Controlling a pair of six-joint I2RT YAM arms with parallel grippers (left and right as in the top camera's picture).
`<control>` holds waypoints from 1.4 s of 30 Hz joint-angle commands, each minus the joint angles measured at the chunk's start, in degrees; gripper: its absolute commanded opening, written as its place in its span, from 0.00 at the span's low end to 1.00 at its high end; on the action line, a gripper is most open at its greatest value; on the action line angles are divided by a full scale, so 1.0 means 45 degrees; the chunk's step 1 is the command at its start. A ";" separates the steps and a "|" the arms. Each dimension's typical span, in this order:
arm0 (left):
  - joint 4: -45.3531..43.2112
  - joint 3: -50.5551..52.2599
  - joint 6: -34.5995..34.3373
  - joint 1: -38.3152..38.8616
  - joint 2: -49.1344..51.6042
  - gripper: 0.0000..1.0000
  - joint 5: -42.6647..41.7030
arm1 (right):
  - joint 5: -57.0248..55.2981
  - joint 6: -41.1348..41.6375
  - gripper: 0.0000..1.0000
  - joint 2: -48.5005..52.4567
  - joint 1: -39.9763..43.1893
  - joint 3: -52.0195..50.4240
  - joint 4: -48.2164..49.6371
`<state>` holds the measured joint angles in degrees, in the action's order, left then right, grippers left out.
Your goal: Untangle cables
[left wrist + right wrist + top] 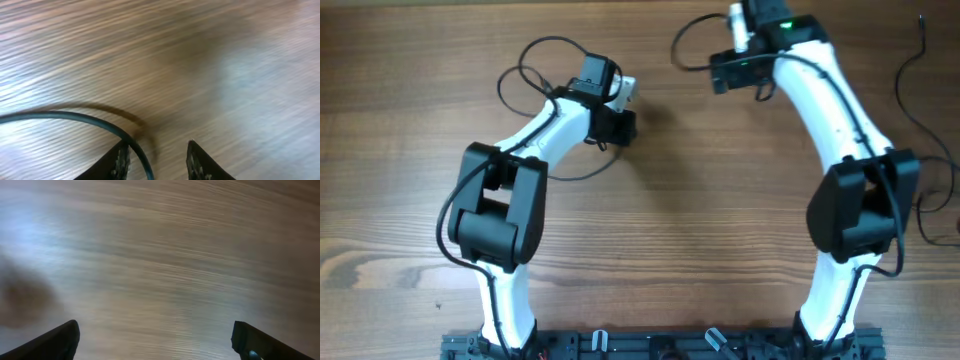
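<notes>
A thin black cable [578, 174] curves over the wooden table from beside my left arm up to my left gripper [617, 127]. In the left wrist view this cable [75, 116] arcs in from the left and runs between the fingers of my left gripper [157, 145], close to the left finger. The fingers stand apart and do not clamp it. My right gripper [735, 72] is at the far side of the table. In the right wrist view it [155, 330] is wide open, with only bare wood between the fingers.
More thin black wires lie at the table's right edge, one strand [903, 95] running down and loose loops [935, 212] beside the right arm's elbow. Thicker arm cables loop near each wrist [535, 55] [688, 45]. The arm bases stand at the front edge.
</notes>
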<state>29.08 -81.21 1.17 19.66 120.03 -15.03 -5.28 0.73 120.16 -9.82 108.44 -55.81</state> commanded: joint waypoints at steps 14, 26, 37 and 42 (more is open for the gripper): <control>-0.2055 0.0068 -0.1035 0.4061 0.0019 0.56 -0.0486 | -0.0306 0.0544 1.00 -0.0112 0.3026 -0.0039 -0.0461; -0.1530 -0.0136 -0.1035 -0.1044 -0.1146 0.85 0.1141 | 0.2720 -0.0563 1.00 -0.0107 0.2297 -0.0044 -0.1054; 0.0597 -0.0136 -0.0981 -0.5508 -0.2025 0.83 0.1025 | 0.5076 -0.3026 1.00 -0.0107 -0.1093 -0.1078 -0.1564; 0.0641 -0.0136 -0.0981 -0.5595 -0.2030 0.82 0.0199 | 0.4435 -0.3303 1.00 -0.0102 -0.1938 -0.2837 0.0457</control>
<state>32.03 -81.28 -3.75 -5.56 112.90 -10.94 16.47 -11.92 120.11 -17.02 98.15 -55.31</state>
